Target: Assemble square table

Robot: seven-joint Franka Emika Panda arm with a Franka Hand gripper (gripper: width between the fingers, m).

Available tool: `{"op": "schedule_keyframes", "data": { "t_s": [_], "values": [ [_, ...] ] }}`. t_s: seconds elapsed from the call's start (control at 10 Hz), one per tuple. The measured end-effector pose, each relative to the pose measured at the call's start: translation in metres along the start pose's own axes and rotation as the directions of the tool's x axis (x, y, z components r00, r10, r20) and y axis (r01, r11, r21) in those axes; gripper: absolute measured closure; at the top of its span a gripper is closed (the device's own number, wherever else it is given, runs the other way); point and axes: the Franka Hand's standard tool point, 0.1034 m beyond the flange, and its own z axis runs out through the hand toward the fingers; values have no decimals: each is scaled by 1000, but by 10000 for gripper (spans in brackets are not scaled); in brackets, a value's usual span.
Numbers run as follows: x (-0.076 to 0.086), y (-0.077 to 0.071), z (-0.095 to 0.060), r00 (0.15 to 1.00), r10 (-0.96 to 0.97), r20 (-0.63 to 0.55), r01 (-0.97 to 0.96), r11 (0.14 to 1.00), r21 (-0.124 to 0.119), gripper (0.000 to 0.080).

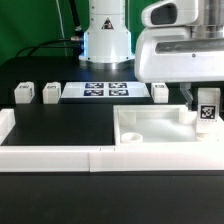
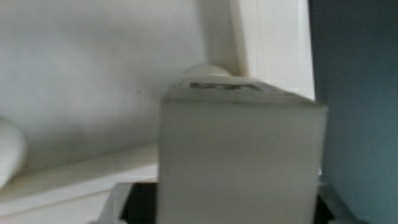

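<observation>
Border wall: a long low white border wall (image 1: 60,158) runs across the lower part of the exterior view. It turns up at the lower left.
Black table: the black table (image 1: 60,120) fills the middle left, bare between the wall and the far row of parts.
Table top: the big white table top (image 1: 150,130) lies flat at the exterior view's right, just behind the wall. Its raised rim faces up. In the wrist view one corner of it (image 2: 107,90) shows behind the leg.
Gripper: the gripper (image 1: 204,101) hangs over the near right corner of the table top. Its dark fingers (image 1: 189,97) are closed around a leg.
Held leg: the held leg (image 1: 207,112) is upright, with its tag facing the camera. In the wrist view it (image 2: 240,150) fills the middle. I cannot tell if its low end touches the table top.
Loose legs: the first loose leg (image 1: 24,93) and the second loose leg (image 1: 52,92) stand near each other at the middle left. The third loose leg (image 1: 160,92) stands right of the marker board.
Marker board: the flat white marker board (image 1: 97,91) lies between the second and third loose legs.
Arm base: the white arm base (image 1: 107,35) stands at the top middle.
Green cloth: a green cloth (image 1: 30,25) hangs at the upper left.
</observation>
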Motion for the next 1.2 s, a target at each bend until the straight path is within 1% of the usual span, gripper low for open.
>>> {"op": "schedule_keyframes", "data": {
  "t_s": [0.1,0.2,0.3,0.4,0.5,0.7,0.8,0.9,1.0,1.1,1.2],
  "values": [
    [1,3,0,986,164,7,-164,986,4,512],
    [2,6,1,956,292,23,-292,956,20,511],
    [2,9,2,901,430,45,-432,901,35,511],
    [2,10,2,857,512,57,-514,857,36,511],
    [2,11,2,815,576,58,-578,815,29,510],
    [1,12,3,678,732,68,-735,678,20,509],
    [0,13,3,609,790,70,-793,609,12,509],
    [-1,13,3,556,828,72,-831,557,10,509],
    [-3,14,3,476,876,77,-879,477,5,509],
    [-4,14,3,473,878,74,-881,474,3,434],
    [-4,13,4,508,858,75,-861,509,6,434]
  ]
}}
